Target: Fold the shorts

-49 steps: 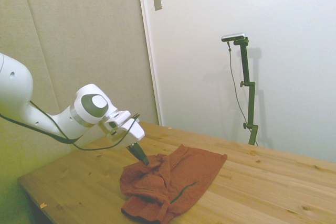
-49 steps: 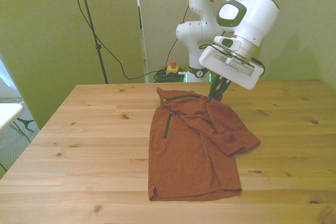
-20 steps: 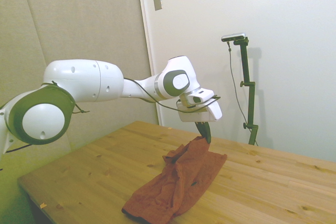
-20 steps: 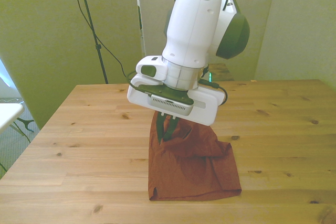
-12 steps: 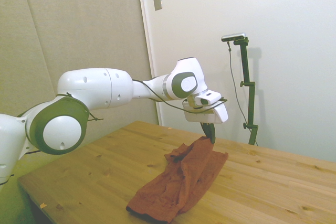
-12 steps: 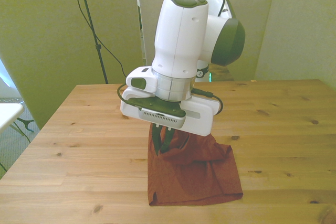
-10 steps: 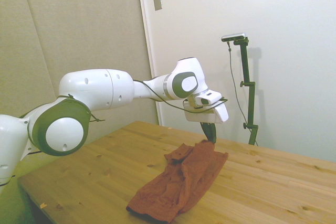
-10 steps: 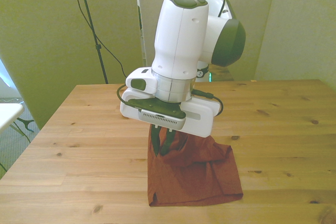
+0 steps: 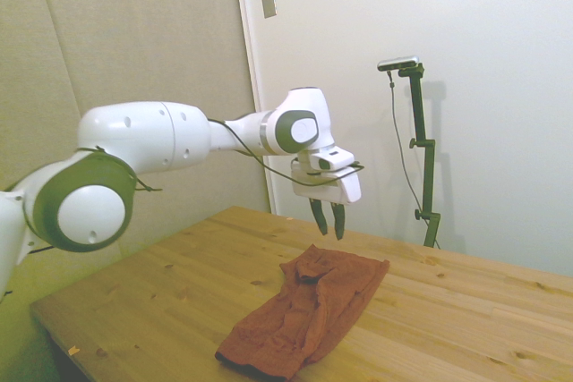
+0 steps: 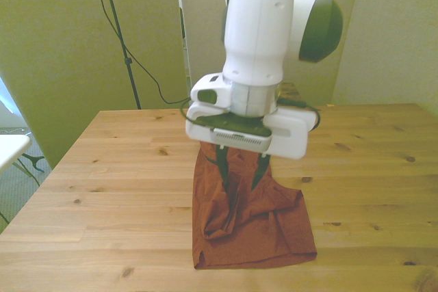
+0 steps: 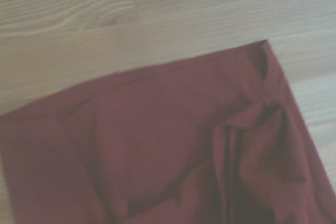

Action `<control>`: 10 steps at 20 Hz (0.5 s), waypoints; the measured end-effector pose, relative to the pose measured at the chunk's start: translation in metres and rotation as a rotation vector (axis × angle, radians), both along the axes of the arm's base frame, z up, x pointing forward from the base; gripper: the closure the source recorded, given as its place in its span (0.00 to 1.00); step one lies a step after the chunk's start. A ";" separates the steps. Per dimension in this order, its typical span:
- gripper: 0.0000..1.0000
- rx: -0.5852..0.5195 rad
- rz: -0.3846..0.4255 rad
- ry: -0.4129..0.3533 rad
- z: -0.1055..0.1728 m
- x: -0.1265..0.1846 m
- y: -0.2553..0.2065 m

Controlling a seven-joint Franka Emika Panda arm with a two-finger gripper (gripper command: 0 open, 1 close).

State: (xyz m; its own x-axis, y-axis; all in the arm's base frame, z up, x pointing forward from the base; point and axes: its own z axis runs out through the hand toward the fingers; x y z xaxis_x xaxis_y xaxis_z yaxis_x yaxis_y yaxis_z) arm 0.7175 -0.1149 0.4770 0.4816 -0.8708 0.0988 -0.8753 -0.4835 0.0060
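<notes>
My gripper [image 10: 239, 169] hangs above the shorts [image 10: 250, 220] with its two dark fingers spread apart and nothing between them; in the side view the gripper [image 9: 328, 219] is clear of the cloth, with a gap of air under the tips. The shorts [image 9: 304, 310] lie on the wooden table [image 10: 102, 189], bunched and partly doubled over, in a rumpled strip. In the front view the long axis runs from under my hand toward the table's near edge, and the near end is squared off close to that edge. The cloth sits directly below and slightly nearer the camera than my fingertips, so any next grasp calls for a straight descent rather than a sideways reach. The wrist view shows a corner of the shorts [image 11: 173, 145] with one straight hem edge lying on bare wood and a deep crease running in from it; that ridge looks the easiest place to pinch. Judgement: one fold is laid, but it is untidy, with raised wrinkles mid-cloth. No brand, label or legible writing is visible on the fabric or on my arm.
</notes>
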 end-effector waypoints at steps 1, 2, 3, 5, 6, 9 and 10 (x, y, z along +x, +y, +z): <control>0.00 0.009 0.011 0.003 0.008 -0.008 0.009; 0.00 0.016 0.022 0.007 0.015 -0.018 0.017; 0.00 0.023 0.032 0.012 0.021 -0.027 0.025; 0.00 0.033 0.052 0.025 0.029 -0.046 0.038; 0.00 0.035 0.063 0.031 0.031 -0.056 0.045; 0.00 0.040 0.100 0.038 0.039 -0.087 0.065; 0.00 0.042 0.113 0.041 0.041 -0.098 0.072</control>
